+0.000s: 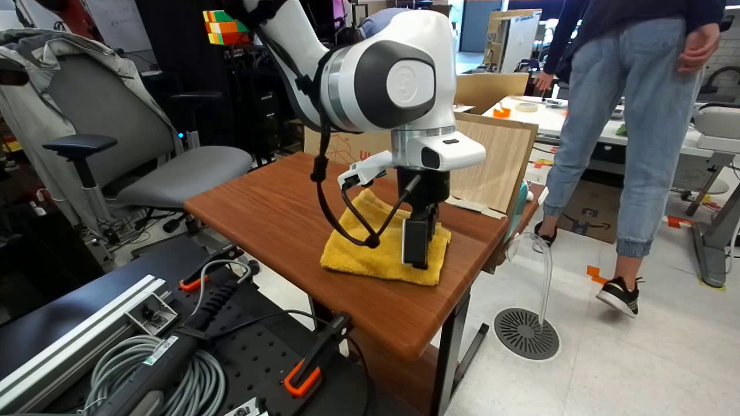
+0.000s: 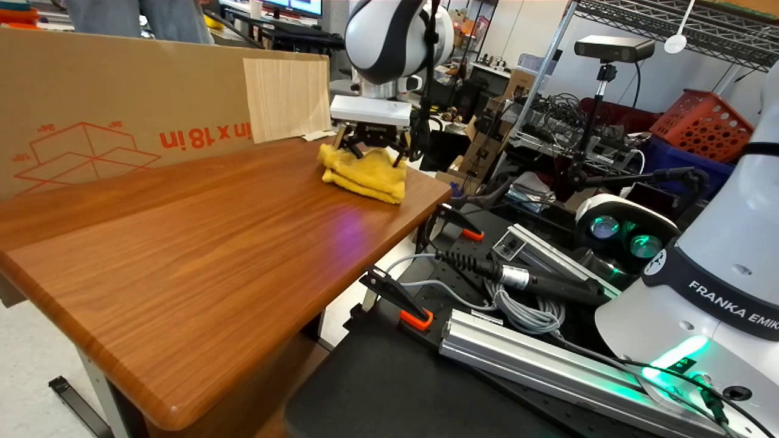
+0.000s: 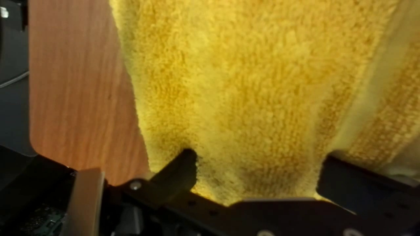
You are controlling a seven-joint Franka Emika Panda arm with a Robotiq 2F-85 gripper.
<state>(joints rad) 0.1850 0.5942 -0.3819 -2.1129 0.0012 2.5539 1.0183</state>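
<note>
A: Where's the yellow cloth [image 2: 365, 182]?

B: Directly under the end effector [image 3: 259, 160], folded in layers on the bench [image 2: 182, 261].

A: Is it gripped?

B: I don't think so. The wrist view shows the fingers [image 3: 180, 168] wide apart, with a broad span of cloth between them. Their tips seem to touch it, though how firmly I can't tell.

A: Then which step is this?

B: I'd judge it to be sliding the cloth over the bench with open fingers, as in wiping. Getting a hold from here would call for drawing the fingers together, low enough to catch fabric instead of skimming over it.

A: And containers?

B: Beside the end effector, a pale wood-grain board [image 2: 286, 97] stands against a cardboard panel [image 2: 134, 109] with box markings; whether that's a whole box, I can't make out. Well apart from the end effector, in an exterior view, a red basket [image 2: 697, 125] sits just above a blue bin [image 2: 706, 173]. What either one holds doesn't show clearly.
</note>
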